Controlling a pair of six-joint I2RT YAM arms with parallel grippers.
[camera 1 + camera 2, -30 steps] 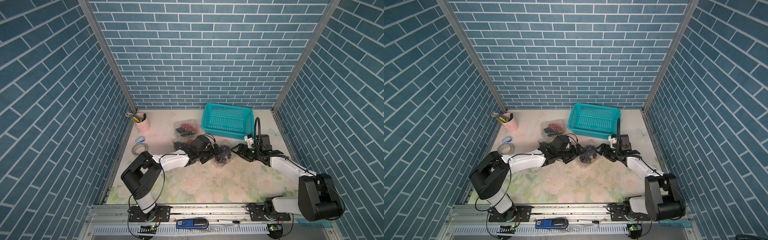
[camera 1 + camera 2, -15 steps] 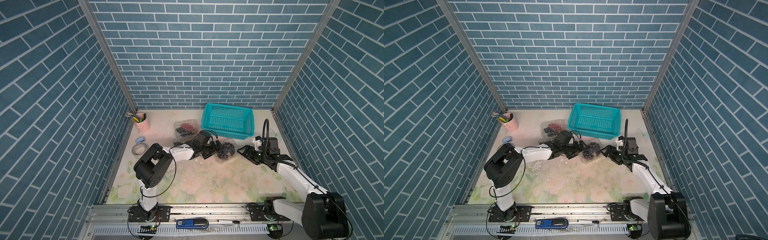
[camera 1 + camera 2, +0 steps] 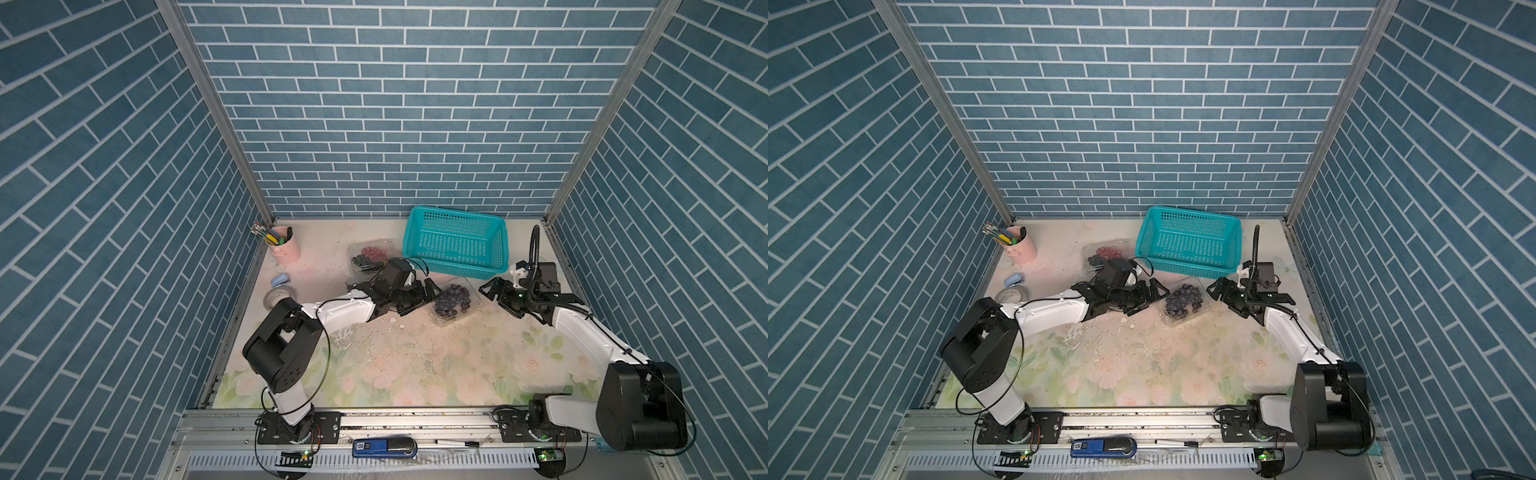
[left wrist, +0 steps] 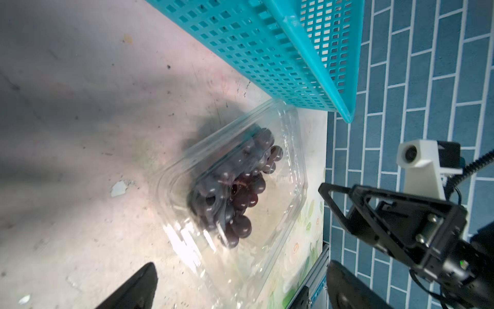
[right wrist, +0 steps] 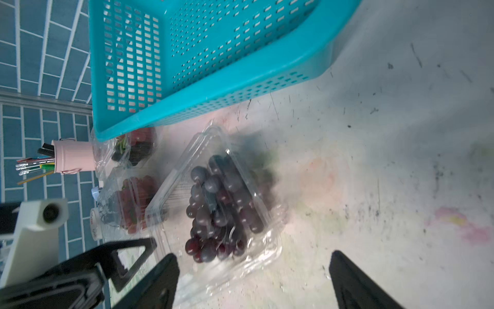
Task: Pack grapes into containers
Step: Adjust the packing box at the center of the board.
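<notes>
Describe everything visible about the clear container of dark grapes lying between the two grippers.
The container is a shallow clamshell of thin, clear, glossy plastic, rectangular with rounded corners. Its lid looks closed over one bunch of dark purple grapes. It lies flat on the table, askew, just in front of the teal basket. The open left gripper and right gripper flank it closely; contact cannot be told.

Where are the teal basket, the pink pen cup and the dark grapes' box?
Teal perforated plastic basket (image 3: 454, 264), in a top view, near wall.
Pink cup of pens (image 3: 286, 252), in a top view, cup's side.
Clear plastic box of dark grapes (image 4: 288, 187), left wrist view, bare wall.
</notes>
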